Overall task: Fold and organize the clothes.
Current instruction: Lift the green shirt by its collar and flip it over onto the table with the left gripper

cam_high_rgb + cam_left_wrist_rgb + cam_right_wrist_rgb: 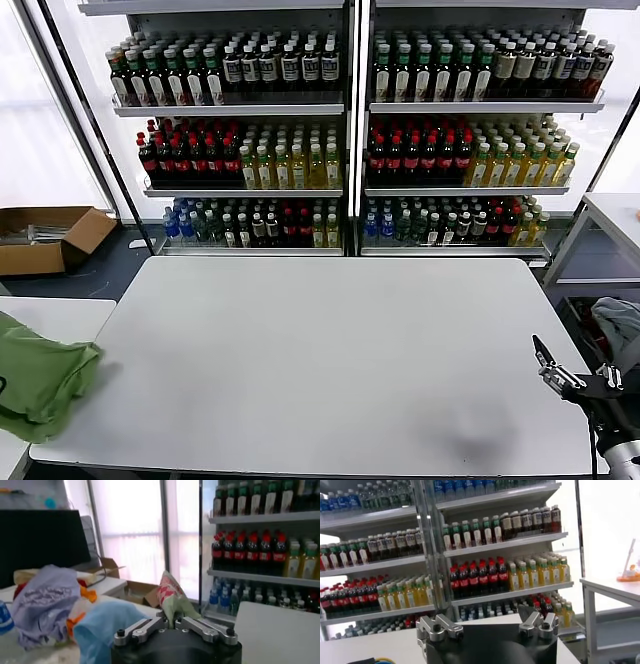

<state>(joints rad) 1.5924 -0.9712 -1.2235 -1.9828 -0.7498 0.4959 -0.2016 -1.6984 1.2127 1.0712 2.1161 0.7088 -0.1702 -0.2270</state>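
The left gripper (173,622) does not appear in the head view; only its own wrist camera shows it, fingers pinched on a bunch of the green polo shirt (40,375) — a fold with the red-and-white checkered logo stands up between them. In the head view the shirt hangs crumpled at the left end of the white tabletop (330,350), partly cut off by the picture's edge, so its collar and buttons cannot be made out. Beyond it, in the left wrist view, a pile of other cloths (50,605) — lilac, light blue, orange — lies on a side table. The right gripper (565,372) waits off the tabletop's right edge, fingers spread wide and holding nothing. Shelves of bottles (350,130) fill the background, with a cardboard box (45,238) on the floor to the left.
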